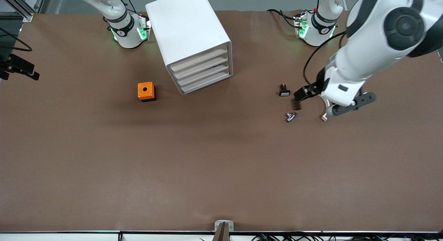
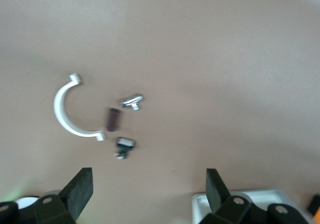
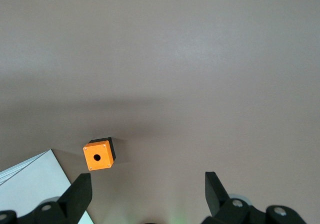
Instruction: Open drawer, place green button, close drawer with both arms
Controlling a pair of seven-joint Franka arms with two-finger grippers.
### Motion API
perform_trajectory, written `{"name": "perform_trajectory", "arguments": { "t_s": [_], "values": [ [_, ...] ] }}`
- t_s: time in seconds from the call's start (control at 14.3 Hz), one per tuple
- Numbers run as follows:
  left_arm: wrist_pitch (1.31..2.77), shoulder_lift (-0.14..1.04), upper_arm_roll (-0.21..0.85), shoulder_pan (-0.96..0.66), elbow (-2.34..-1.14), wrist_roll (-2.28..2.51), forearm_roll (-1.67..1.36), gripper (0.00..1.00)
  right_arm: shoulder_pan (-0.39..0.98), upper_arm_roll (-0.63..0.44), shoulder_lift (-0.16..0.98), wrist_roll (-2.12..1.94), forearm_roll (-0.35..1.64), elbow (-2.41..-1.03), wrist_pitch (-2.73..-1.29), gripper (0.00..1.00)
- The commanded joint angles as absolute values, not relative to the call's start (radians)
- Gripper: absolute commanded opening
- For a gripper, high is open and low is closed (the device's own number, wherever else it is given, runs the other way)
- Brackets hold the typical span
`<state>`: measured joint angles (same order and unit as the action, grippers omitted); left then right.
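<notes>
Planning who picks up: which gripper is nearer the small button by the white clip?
Left. The left gripper hangs over the button; the right gripper, open, waits well to the side of the orange box.

I see even, soft overhead light on the brown table [image 1: 104,164], with faint broad shadows beside the white cabinet [image 1: 190,40] and the orange box [image 1: 146,91], green glow at both arm bases, and my left wrist view smeared by blur.

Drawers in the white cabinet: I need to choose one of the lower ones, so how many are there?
4, stacked in the white cabinet: top drawer, second drawer, third drawer, bottom drawer. All are shut; none seems hidden.
</notes>
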<state>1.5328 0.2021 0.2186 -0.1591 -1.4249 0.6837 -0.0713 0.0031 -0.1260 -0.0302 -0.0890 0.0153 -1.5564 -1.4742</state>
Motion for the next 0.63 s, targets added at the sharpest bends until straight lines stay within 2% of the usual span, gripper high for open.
{"name": "perform_trajectory", "arguments": {
  "t_s": [0.0, 0.28, 0.56],
  "values": [
    [1.485, 0.14, 0.227, -0.091, -1.459, 0.516, -0.058, 0.99, -0.011, -0.109, -0.064, -0.101, 0.008, -1.578, -1.48, 1.0],
    [1.463, 0.106, 0.219, -0.026, -1.468, 0.358, -0.057, 0.99, -0.005, -0.104, -0.075, -0.103, 0.008, -1.583, -1.48, 1.0],
    [1.454, 0.011, 0.071, -0.071, -1.555, 0.208, -0.055, 0.99, 0.002, -0.104, -0.083, -0.144, 0.008, -1.585, -1.48, 1.0]
  ]
}}
